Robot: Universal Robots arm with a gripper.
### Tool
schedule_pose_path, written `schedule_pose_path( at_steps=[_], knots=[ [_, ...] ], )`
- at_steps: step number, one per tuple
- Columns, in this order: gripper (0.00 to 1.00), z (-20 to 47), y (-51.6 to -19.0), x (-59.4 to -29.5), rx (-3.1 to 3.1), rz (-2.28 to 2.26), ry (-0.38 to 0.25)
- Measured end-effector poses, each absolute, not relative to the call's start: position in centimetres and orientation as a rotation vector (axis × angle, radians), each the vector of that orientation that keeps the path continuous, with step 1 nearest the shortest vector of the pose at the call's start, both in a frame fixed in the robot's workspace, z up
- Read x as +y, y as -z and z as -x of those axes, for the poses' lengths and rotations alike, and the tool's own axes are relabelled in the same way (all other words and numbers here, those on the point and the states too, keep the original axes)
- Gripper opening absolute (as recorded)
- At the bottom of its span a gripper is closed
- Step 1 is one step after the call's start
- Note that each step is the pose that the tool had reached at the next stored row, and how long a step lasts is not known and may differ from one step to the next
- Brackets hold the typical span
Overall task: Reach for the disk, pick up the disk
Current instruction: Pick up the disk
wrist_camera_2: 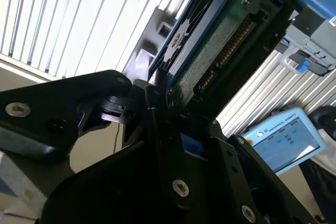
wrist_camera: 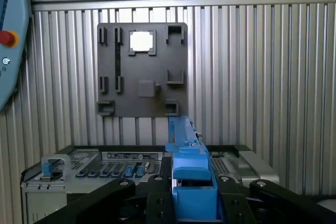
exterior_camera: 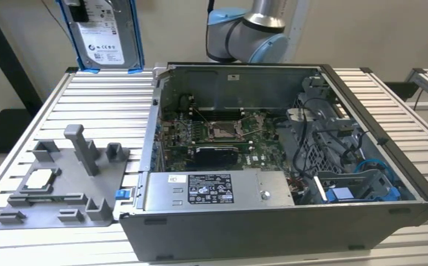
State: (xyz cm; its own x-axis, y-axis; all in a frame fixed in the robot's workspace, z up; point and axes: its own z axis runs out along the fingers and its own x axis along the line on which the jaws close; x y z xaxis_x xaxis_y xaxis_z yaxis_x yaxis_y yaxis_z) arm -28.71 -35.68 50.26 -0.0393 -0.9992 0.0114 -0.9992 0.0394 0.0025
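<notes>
The disk (exterior_camera: 104, 34), silver-grey with a white label and a blue bracket, hangs upright above the table's far corner at the exterior view's left, clear of the surface. Its upper end runs past the picture's edge. In the second wrist view the disk (wrist_camera_2: 223, 43) shows its green circuit-board side, and my gripper (wrist_camera_2: 170, 106) has its black fingers (wrist_camera_2: 157, 129) clamped on the bracket's end. In the first wrist view the disk (wrist_camera: 188, 174) is seen edge-on, pinched in my gripper (wrist_camera: 191, 190). The gripper is shut on the disk.
An open computer case (exterior_camera: 391, 160) stands on the slatted metal table (exterior_camera: 103, 105). A grey fixture plate (exterior_camera: 70, 185) with posts carries a small square silver chip (exterior_camera: 39, 178). A joint of the arm shows behind the case. A control pendant (wrist_camera_2: 286, 140) lies nearby.
</notes>
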Motion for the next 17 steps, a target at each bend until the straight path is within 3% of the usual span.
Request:
schedule_pose_path(
  at_steps=[17],
  knots=[
    [0.00, 25.0, -50.3, -35.6, -2.257, -2.170, -0.010]
  ],
)
